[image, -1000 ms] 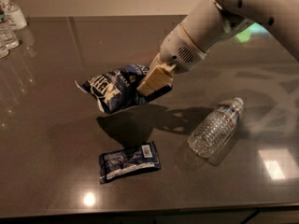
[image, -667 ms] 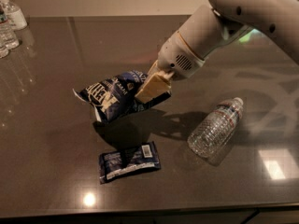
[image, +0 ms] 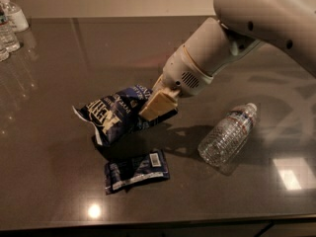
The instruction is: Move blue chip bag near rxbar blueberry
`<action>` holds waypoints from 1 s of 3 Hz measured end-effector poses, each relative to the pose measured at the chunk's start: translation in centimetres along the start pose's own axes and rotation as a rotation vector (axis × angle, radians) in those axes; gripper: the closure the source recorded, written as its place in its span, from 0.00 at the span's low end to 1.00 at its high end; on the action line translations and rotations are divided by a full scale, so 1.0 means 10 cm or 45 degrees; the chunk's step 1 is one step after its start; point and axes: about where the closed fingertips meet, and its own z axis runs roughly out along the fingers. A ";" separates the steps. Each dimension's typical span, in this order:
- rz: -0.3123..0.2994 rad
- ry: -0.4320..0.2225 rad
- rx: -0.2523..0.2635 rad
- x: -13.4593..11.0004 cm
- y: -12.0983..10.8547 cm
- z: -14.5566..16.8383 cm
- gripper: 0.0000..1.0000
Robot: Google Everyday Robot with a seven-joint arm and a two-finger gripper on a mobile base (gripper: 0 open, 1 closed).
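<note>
The blue chip bag (image: 114, 114) is a puffy navy bag with white lettering, low over the dark table left of centre. My gripper (image: 157, 108) is opening at the bag's right end, with the cream fingers (image: 158, 104) letting go of it. The white arm reaches in from the upper right. The rxbar blueberry (image: 136, 171), a small flat dark blue wrapper with a white barcode patch, lies on the table just in front of the bag, a short gap away.
A clear plastic water bottle (image: 228, 134) lies on its side to the right of the gripper. Several upright bottles (image: 10, 23) stand at the far left edge. The dark table (image: 59, 191) reflects ceiling lights.
My gripper has carried the chip bag down and slightly forward, so it now sits lower and closer to the rxbar. The rxbar and the water bottle have not moved.
</note>
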 end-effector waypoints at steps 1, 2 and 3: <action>0.004 -0.003 -0.006 0.02 0.04 0.08 0.35; -0.001 -0.001 -0.006 0.01 0.05 0.08 0.13; -0.005 0.000 -0.005 -0.01 0.06 0.08 0.00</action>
